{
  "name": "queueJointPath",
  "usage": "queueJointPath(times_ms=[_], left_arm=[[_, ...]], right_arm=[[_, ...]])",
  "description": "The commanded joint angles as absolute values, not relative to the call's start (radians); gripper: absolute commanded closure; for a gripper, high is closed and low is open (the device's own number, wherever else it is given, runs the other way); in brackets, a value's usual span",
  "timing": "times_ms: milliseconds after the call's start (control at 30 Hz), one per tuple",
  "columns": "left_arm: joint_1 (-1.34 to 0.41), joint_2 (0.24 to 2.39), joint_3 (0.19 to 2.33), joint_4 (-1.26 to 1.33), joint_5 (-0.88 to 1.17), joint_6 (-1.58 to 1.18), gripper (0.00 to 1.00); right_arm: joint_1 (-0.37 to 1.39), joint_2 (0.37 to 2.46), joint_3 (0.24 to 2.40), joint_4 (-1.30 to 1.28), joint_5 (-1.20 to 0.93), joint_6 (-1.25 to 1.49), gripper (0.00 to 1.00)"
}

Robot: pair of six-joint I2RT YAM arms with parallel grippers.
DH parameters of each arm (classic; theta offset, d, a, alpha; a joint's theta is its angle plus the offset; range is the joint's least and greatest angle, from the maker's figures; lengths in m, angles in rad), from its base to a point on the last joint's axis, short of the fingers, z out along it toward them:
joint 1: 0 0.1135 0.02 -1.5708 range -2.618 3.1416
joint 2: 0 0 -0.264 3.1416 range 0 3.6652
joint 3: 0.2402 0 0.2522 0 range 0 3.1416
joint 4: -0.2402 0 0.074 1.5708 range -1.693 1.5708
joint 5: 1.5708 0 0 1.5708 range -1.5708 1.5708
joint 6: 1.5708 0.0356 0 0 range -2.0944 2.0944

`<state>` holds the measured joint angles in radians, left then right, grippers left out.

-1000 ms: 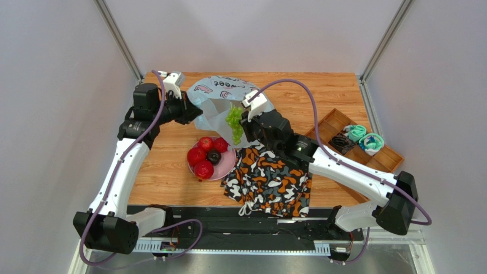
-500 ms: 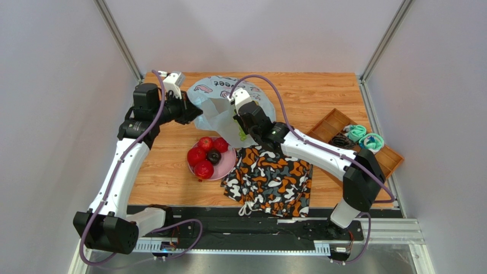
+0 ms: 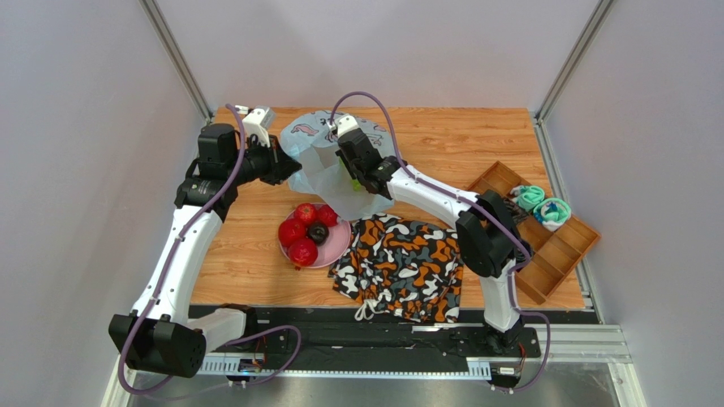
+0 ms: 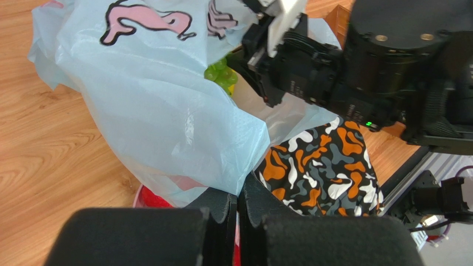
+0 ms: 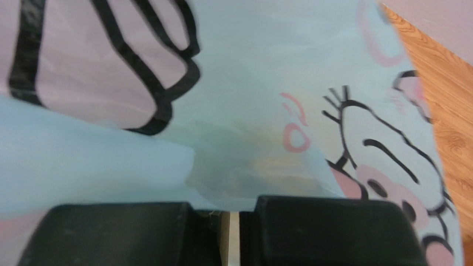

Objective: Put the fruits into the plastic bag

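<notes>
The bag (image 3: 319, 161) lies toward the far middle of the table (image 3: 246, 254), its mouth facing the arms. The left gripper (image 3: 289, 173) sits at the bag's 9 o'clock edge. Its jaws are pressed fully together on a fold of the blue film, holding that side of the mouth up.

The right gripper (image 3: 360, 180) reaches into the mouth from the 3 o'clock side. Its jaws are drawn to a narrow slit, and the grapes (image 4: 220, 75) hang at its tip, gripped, as far as the left wrist view shows. They are just inside the opening, with film on both sides of them. The right wrist view shows only printed film close in front of the fingers (image 5: 311, 230).

At 6 o'clock of the bag, just beside it, stands the plate (image 3: 340, 244). On it are the red fruits (image 3: 303, 252), with the dark fruit (image 3: 318, 233) in their middle, touching them. The cloth (image 3: 399, 267) lies at 4 o'clock of the plate, its edge against the rim. A wooden tray (image 3: 544, 254) sits at the table's 3 o'clock edge, well apart from the bag, with small things in its far compartments.
</notes>
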<state>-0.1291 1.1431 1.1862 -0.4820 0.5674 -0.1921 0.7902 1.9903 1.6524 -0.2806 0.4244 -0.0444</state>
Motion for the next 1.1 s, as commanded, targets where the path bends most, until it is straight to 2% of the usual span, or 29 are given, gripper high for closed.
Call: queueJointPath(times_ms=[0, 133, 233, 267, 300, 367, 467, 567, 767, 867, 967, 1067], left_arm=[[-0.124, 1.137, 1.181, -0.459, 0.581, -0.186, 1.0], [-0.124, 1.138, 1.181, -0.459, 0.583, -0.186, 1.0], [-0.124, 1.138, 1.181, -0.457, 0.584, -0.186, 1.0], [-0.124, 1.138, 1.181, -0.457, 0.584, -0.187, 1.0], [-0.124, 1.137, 1.181, -0.459, 0.586, -0.187, 1.0], [-0.124, 1.138, 1.181, -0.457, 0.586, -0.187, 1.0], [-0.124, 1.137, 1.181, -0.457, 0.587, -0.189, 1.0], [-0.124, 1.137, 1.183, -0.457, 0.586, -0.189, 1.0], [-0.124, 1.135, 1.181, -0.457, 0.583, -0.189, 1.0], [-0.124, 1.135, 1.181, -0.459, 0.578, -0.189, 1.0], [-0.124, 1.134, 1.181, -0.457, 0.578, -0.189, 1.0], [-0.124, 1.132, 1.183, -0.459, 0.577, -0.187, 1.0]], right_arm=[[0.778, 2.084, 1.778, -0.321, 0.443, -0.011, 1.0], [0.772, 2.137, 1.822, -0.367, 0.468, 0.023, 0.97], [0.765, 2.14, 1.822, -0.382, 0.463, 0.055, 0.79], [0.764, 2.135, 1.818, -0.38, 0.459, 0.058, 0.65], [0.762, 2.129, 1.812, -0.373, 0.453, 0.064, 0.58], [0.761, 2.111, 1.798, -0.368, 0.445, 0.066, 0.47], [0.762, 2.074, 1.779, -0.356, 0.413, 0.063, 0.37], [0.762, 1.993, 1.726, -0.321, 0.322, 0.058, 0.35], [0.767, 1.74, 1.57, -0.238, -0.067, 0.083, 0.31], [0.775, 1.637, 1.491, -0.242, -0.19, 0.113, 0.3], [0.776, 1.494, 1.416, -0.251, -0.216, 0.149, 0.29], [0.775, 1.375, 1.316, -0.3, -0.114, 0.173, 0.28]])
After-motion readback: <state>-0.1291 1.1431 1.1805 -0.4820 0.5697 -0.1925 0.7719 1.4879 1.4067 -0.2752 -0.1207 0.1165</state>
